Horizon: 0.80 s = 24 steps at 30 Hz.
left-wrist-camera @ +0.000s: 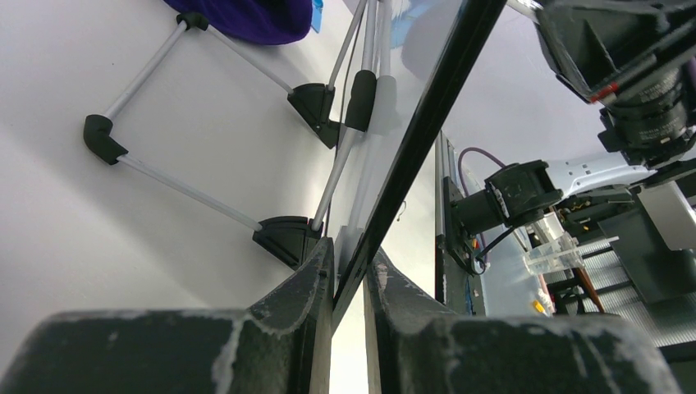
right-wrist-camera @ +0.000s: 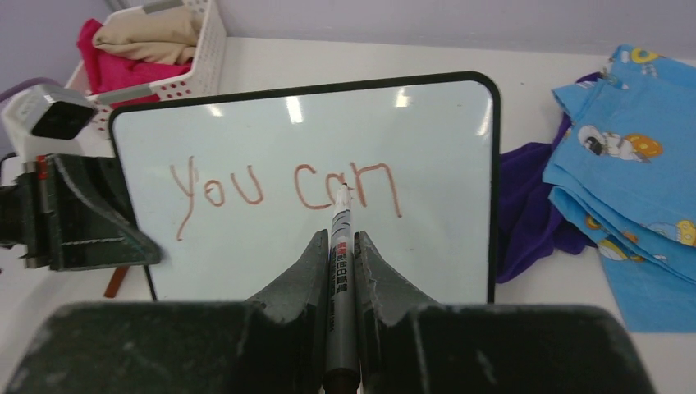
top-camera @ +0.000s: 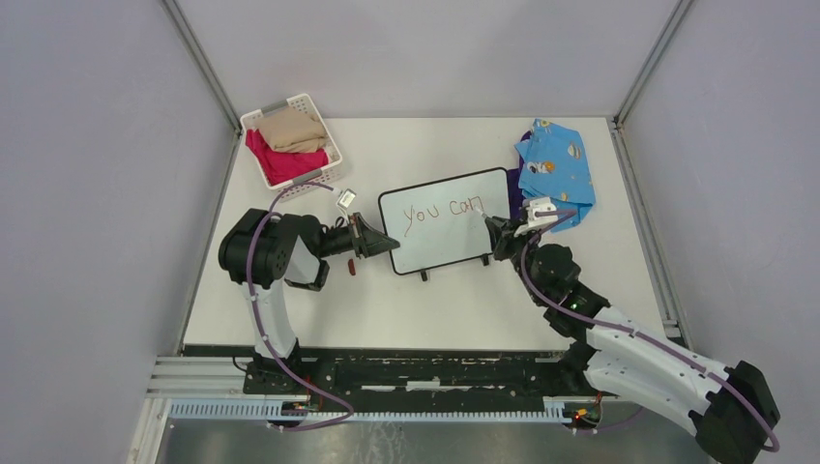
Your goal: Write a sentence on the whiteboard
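Looking down from the top camera, the board [top-camera: 447, 220] sat mid-table [top-camera: 406, 309], skewed, its two black feet toward the near edge, with "you can" written on it in reddish-brown. The left gripper [top-camera: 380, 242] was clamped on the board's left edge. The right gripper [top-camera: 495, 232] was by the board's right end, grasping a marker [top-camera: 483, 217] whose tip was just off the writing surface near the last letter. A small red-brown piece [top-camera: 351, 270] lay on the table just near the left gripper. A white basket [top-camera: 331, 145] with beige and pink cloth stood at the far left, and a blue cloth [top-camera: 556, 169] lay at the far right, close to the board's corner.

In the left wrist view, the board ran edge-on up from between the two fingers [left-wrist-camera: 308, 287], which pinched its black frame from both sides. The right arm showed beyond it.

In the right wrist view, the marker was squeezed between the fingers, pointing away, its tip in the air in front of the board, lining up with the join of "a" and "n" in "can". A purple cloth [right-wrist-camera: 533, 213] lay under the blue one, just right of the board.
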Tool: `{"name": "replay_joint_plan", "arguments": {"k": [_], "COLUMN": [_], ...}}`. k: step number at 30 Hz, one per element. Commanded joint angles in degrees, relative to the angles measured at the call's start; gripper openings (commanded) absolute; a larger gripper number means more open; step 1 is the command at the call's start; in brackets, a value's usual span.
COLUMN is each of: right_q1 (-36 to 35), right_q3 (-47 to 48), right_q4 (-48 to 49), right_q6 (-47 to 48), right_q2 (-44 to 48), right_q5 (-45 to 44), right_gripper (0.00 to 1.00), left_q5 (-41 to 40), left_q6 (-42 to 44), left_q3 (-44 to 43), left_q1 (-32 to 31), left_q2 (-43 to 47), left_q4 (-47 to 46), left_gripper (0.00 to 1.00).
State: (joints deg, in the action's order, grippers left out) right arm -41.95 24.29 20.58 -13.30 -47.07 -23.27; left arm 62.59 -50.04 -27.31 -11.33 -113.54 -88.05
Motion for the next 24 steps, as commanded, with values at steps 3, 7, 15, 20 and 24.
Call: {"name": "replay_joint_plan", "arguments": {"k": [3,7,15,20,24], "right_q1": [-10.6,-16.5,-26.6,-27.0,-27.0], "right_q3": [-1.6,-3.6,0.3,2.8,3.9], "right_q4": [1.6,3.6,8.1,10.1,12.8], "right_q6": [2.7,3.9,8.2,8.3,8.3], "right_q2": [1.1,-2.3,-13.3,-18.0,-20.2], "right_q5": [-4.0,-6.6,-13.5,-13.7,-14.3], "right_gripper": [0.00,0.00,0.00,0.00,0.00], "left_q5": [1.7,1.6,1.5,1.6,1.5], "left_q6": [0.7,1.6,2.6,2.7,2.9], "left_q3": [0.3,0.3,0.2,-0.1,-0.1], "left_q1": [-0.1,-0.1,-0.3,-0.3,-0.2], "left_q2": [-1.6,-1.1,-0.8,-0.8,-0.7], "left_q4": [-8.7,-7.0,-5.3,-4.4,-3.8], "left_gripper": [0.02,0.02,0.02,0.02,0.02]}}
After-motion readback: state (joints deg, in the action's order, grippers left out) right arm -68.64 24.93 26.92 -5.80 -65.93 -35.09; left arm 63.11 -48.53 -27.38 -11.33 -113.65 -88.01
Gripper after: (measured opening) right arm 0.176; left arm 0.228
